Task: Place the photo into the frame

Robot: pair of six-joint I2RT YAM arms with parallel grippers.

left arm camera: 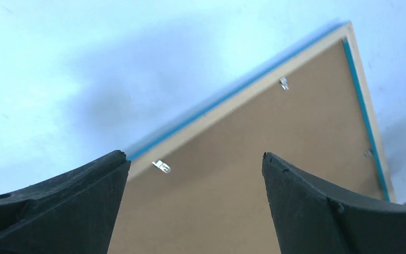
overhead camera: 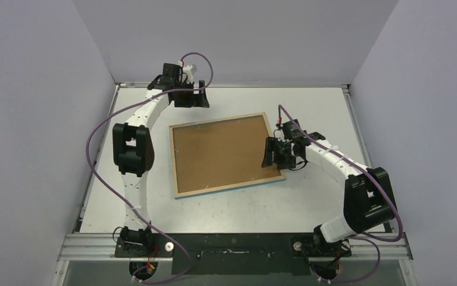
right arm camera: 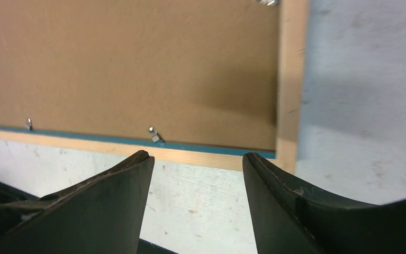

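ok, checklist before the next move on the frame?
1. Frame face down, flat on table: ok.
2. Backing board sitting in the frame: ok.
3. Photo located: cannot tell, in no view.
4. Metal clips turned clear of board: no.
5. Left gripper open, empty, near far-left corner: ok.
6. Right gripper open, empty, at right edge: ok.
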